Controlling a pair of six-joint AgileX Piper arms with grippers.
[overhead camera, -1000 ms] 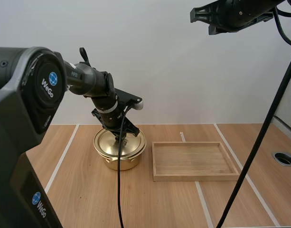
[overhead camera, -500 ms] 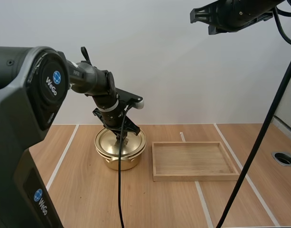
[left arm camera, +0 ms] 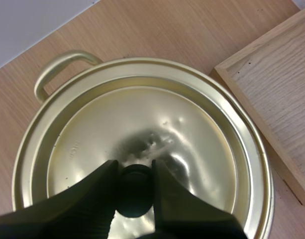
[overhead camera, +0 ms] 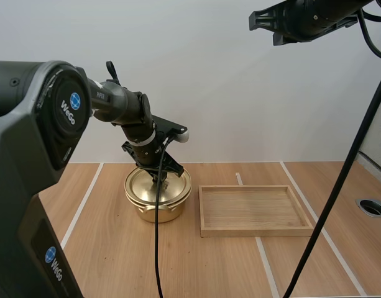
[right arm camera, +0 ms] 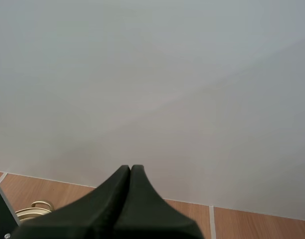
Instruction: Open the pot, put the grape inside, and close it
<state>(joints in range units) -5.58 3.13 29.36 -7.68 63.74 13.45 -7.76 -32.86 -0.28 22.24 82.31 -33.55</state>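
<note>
- The left gripper was closed narrow on the lid's black knob, one finger pinching each side.
- The golden lid sat flat on the pot, just left of the wooden tray.
- High beyond, the right gripper hung with its fingers pressed together, holding nothing.
- With the lid on, I judged this either the opening grip or the closing one; I could not tell which.

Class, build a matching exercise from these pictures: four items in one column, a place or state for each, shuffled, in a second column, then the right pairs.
1 left hand
2 right hand
3 lid
4 wooden tray

A shut on nothing
B sits on the pot
C pinching the lid's knob
D beside the pot

Pairs: 1-C, 2-A, 3-B, 4-D
</note>
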